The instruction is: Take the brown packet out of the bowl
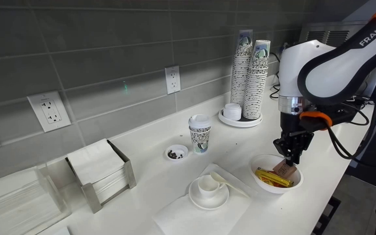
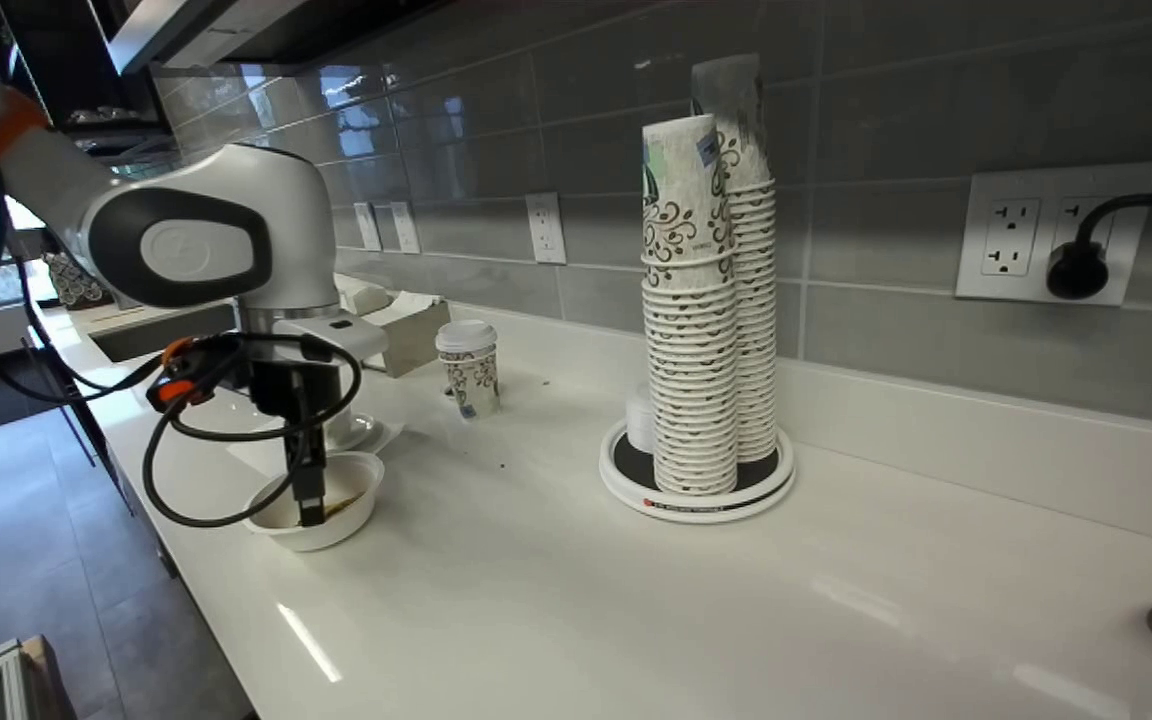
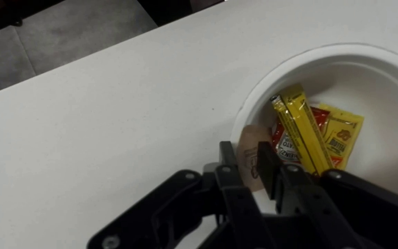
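Note:
The white bowl (image 1: 271,188) stands on the counter; it also shows in an exterior view (image 2: 361,510) and in the wrist view (image 3: 352,50). The brown packet (image 1: 283,170) leans against the bowl's inner wall, beside the yellow packets (image 1: 273,178). In the wrist view the brown packet (image 3: 249,162) shows between and below the two fingers. My gripper (image 1: 291,163) points down at the bowl's edge. Its fingers (image 3: 244,148) are partly apart, one over the rim side and one over the packet's inner side. In an exterior view the fingertips (image 2: 310,512) hide the brown packet.
Red ketchup packets (image 3: 287,147) lie under the yellow ones. A cup and saucer (image 1: 209,202) with a spoon sit on a napkin beside the bowl. A lidded cup (image 1: 200,138), a dish of beans (image 1: 177,152) and tall cup stacks (image 2: 696,380) stand toward the wall.

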Controlling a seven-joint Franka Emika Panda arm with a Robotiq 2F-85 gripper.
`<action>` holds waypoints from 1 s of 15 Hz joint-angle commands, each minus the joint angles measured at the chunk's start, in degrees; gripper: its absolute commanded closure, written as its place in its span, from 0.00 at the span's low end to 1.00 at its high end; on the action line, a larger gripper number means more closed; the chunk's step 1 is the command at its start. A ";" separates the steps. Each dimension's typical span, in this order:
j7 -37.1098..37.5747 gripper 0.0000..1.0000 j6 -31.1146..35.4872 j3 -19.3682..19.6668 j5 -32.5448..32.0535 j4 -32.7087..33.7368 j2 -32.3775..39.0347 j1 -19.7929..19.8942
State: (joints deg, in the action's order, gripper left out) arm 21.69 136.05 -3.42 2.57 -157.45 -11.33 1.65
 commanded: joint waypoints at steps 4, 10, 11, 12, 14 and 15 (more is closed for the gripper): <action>3.74 0.79 0.88 -1.90 -5.70 0.04 1.33 -0.31; 3.83 0.89 0.68 -2.92 -6.54 0.04 1.36 -0.90; 3.91 0.95 0.62 -3.08 -6.76 0.04 1.27 -0.89; 3.97 0.98 0.59 -3.18 -6.93 0.05 1.23 -0.89; 4.03 1.00 0.48 -3.30 -7.32 0.05 1.04 -0.90; 4.10 1.00 0.41 -3.39 -7.42 0.05 0.91 -0.94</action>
State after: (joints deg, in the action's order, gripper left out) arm 23.55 136.05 -6.33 -2.84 -157.44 -10.45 1.23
